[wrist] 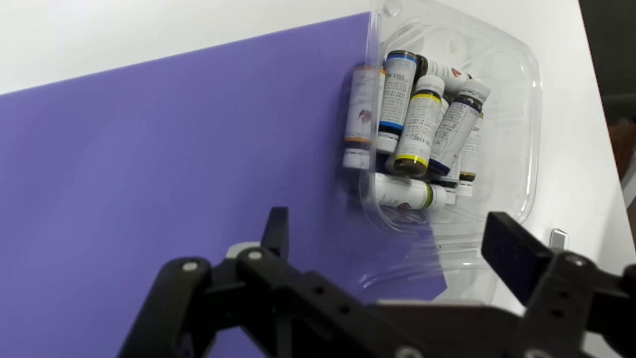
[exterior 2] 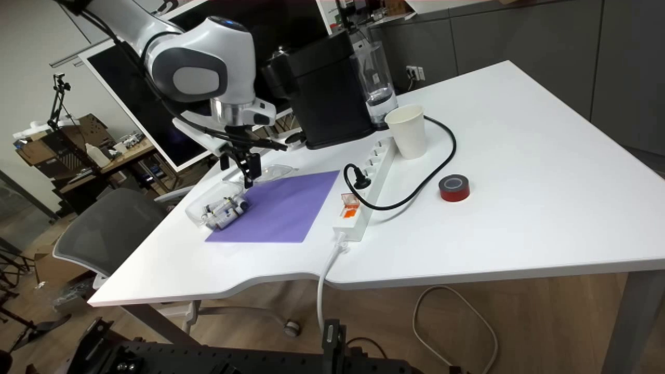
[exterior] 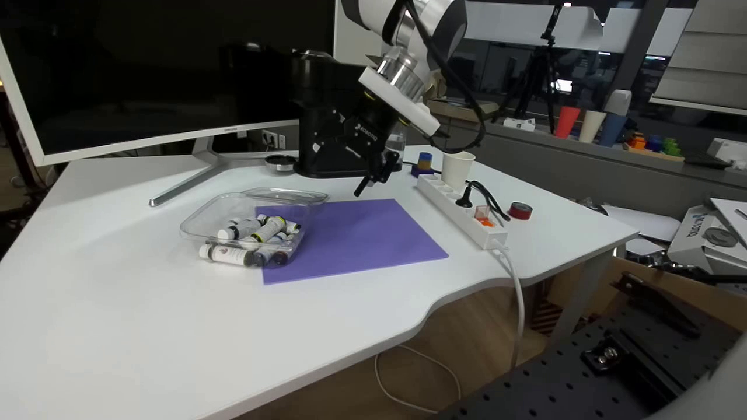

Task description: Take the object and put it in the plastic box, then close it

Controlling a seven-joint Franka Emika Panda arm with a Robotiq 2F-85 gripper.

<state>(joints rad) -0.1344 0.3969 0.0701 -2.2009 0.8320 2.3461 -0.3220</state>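
The clear plastic box stands on the left edge of the purple sheet, its hinged lid folded open toward the back. It also shows in an exterior view and the wrist view. Several small white-labelled bottles with white caps and dark ends lie inside. No separate object shows outside the box; I cannot tell whether it is among the bottles or hidden. My gripper is open and empty above the lid side of the box and the sheet. A pale rounded patch behind one finger is unclear.
A purple sheet lies on the white table. A monitor and black machine stand behind. A power strip with a black cable, a paper cup and a red tape roll are beside the sheet.
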